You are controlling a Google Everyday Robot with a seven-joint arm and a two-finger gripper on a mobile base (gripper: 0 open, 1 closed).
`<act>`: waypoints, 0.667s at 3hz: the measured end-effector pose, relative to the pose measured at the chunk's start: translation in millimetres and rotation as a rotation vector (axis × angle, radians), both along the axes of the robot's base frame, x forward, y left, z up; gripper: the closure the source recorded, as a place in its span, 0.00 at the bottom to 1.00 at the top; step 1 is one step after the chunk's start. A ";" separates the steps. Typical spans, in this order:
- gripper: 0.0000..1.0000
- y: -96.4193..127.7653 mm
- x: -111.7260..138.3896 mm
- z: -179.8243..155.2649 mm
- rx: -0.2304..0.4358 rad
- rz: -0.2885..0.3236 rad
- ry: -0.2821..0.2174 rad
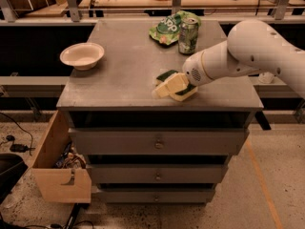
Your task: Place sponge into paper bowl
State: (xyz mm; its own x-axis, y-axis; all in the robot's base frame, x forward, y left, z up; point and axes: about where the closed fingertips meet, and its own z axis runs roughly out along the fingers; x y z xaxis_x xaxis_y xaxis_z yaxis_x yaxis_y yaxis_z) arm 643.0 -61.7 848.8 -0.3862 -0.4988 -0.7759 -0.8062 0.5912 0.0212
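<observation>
The sponge (182, 94) lies on the table (124, 66) near its front edge, directly under the end effector (164, 87). Its dark green scouring face shows just behind the end effector and its pale yellow foam just to the right of it. The end effector is tilted down onto the sponge from the right and covers its middle. Its cream colour blends with the foam, so I cannot tell whether it is open around the sponge or already closed on it. This low, slanted approach suits a pinch across the sponge's sides, and the sponge appears to rest on the table rather than hang in the air.

The paper bowl (83, 61) stands upright and empty well to the left of the end effector and somewhat farther back, near the table's left edge. Bare table lies between them, so I judge the carry across would have little to snag on.

Behind the end effector and slightly to its right stands a green-and-silver drink can (188, 35), upright, with no print I can read. Touching or just beside the can, on its left, lies a glossy green snack bag (167, 28). Its white lettering looks like "pp", possibly part of a longer word, but the crumpled foil hides the rest. Both sit away from the path to the bowl, though the can is close to the arm and could be tipped by a high swing.
</observation>
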 end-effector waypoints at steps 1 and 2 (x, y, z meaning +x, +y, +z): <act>0.15 11.4 -2.3 -9.9 -0.011 0.010 0.032; 0.37 16.8 -2.8 -12.5 -0.028 0.006 0.038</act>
State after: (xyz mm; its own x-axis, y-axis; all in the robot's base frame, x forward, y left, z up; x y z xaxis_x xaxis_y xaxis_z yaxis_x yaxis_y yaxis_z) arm 640.2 -44.9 836.3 -0.4125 -0.5222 -0.7464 -0.8085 0.5874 0.0359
